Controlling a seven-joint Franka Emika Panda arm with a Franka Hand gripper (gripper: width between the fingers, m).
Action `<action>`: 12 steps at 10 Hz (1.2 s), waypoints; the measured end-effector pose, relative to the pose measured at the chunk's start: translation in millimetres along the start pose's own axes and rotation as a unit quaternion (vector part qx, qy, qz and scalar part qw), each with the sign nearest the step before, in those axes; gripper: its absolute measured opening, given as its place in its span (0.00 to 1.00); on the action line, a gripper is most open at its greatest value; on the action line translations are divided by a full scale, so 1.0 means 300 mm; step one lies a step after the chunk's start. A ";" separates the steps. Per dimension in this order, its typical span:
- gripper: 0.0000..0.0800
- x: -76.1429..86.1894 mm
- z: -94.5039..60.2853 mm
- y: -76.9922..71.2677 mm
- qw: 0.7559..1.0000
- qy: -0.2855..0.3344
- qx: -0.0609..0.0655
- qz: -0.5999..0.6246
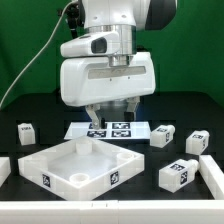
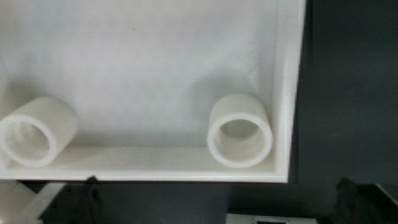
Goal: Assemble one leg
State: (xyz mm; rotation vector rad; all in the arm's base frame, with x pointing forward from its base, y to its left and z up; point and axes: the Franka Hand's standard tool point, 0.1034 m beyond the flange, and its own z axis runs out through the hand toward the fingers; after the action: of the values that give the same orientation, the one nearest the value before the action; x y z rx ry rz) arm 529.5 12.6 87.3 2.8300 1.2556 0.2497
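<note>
Several small white legs with marker tags lie on the black table: one (image 1: 27, 133) at the exterior view's left, two (image 1: 164, 135) (image 1: 197, 141) at its right and one (image 1: 177, 175) at the front right. My gripper (image 1: 112, 118) hangs open and empty over the table, at the front right side of the large white tray-like piece (image 1: 75, 165). It touches no leg. In the wrist view my gripper (image 2: 215, 192) is open with nothing between the dark fingers (image 2: 75, 200). That view shows the tray piece (image 2: 160, 60) with two round corner sockets (image 2: 36, 130) (image 2: 237, 130). Part of a leg shows at its bottom edge.
White parts are cut off at the exterior view's left edge (image 1: 3, 170) and right edge (image 1: 212, 175). A green backdrop stands behind the table. None of the marker board (image 2: 267, 218) shows in the wrist view.
</note>
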 end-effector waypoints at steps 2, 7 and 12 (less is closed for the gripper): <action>0.81 -0.059 0.029 0.000 0.991 0.008 -0.020 -0.132; 0.81 -0.058 0.040 -0.009 0.988 0.000 -0.012 -0.153; 0.81 -0.119 0.189 -0.127 0.990 -0.001 0.009 -0.138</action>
State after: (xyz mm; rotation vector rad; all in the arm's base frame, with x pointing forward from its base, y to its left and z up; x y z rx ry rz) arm 487.1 13.9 22.9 2.6248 1.6337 0.2257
